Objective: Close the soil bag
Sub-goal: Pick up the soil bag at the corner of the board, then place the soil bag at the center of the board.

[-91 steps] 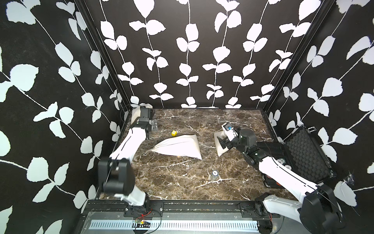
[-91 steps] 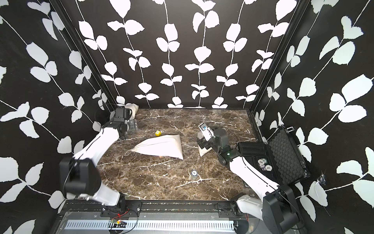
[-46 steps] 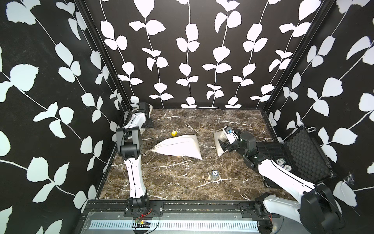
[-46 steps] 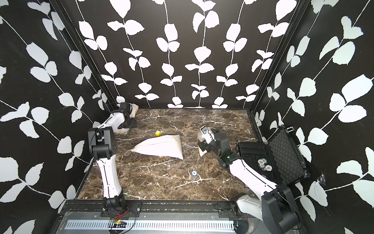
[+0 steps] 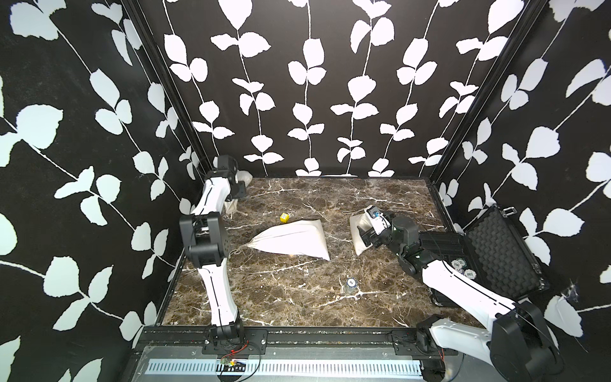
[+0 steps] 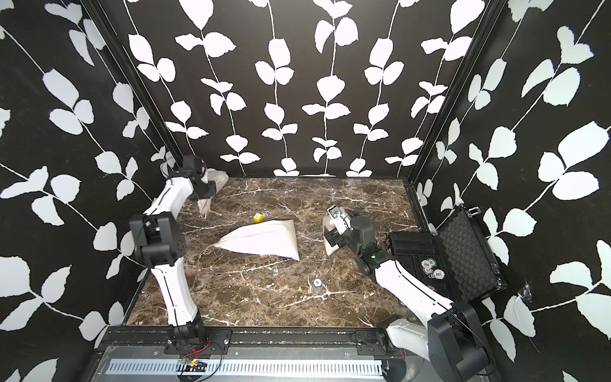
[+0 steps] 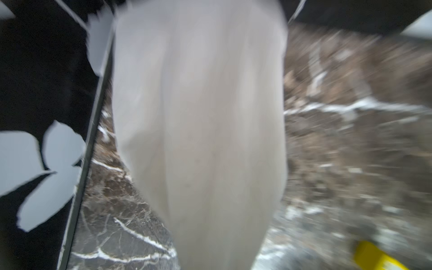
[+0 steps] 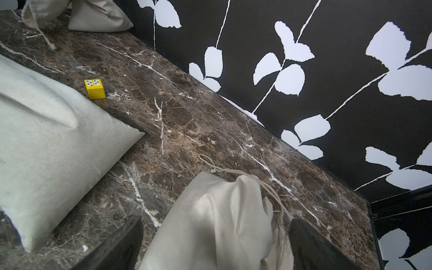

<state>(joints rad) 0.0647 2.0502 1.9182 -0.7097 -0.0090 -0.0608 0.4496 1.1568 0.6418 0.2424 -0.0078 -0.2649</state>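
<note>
The presumed soil bag [image 5: 229, 207] is held up by the fully closed left gripper [image 5: 235, 195], beyond the tied end of the large sack [image 5: 291, 241]. The right gripper [image 8: 215, 231] is spread wide, empty, around another pouch [image 8: 210, 205] beside that sack. A drawstring [image 8: 45, 37] is seen dangling from the held bag; closing is judged unfinished.

Cream bag [image 7: 198, 117], yellow cube [image 8: 94, 90] with blue-dotted top, brown white-veined marble table [image 5: 281, 297], black white-leaf walls [image 5: 330, 99]
</note>
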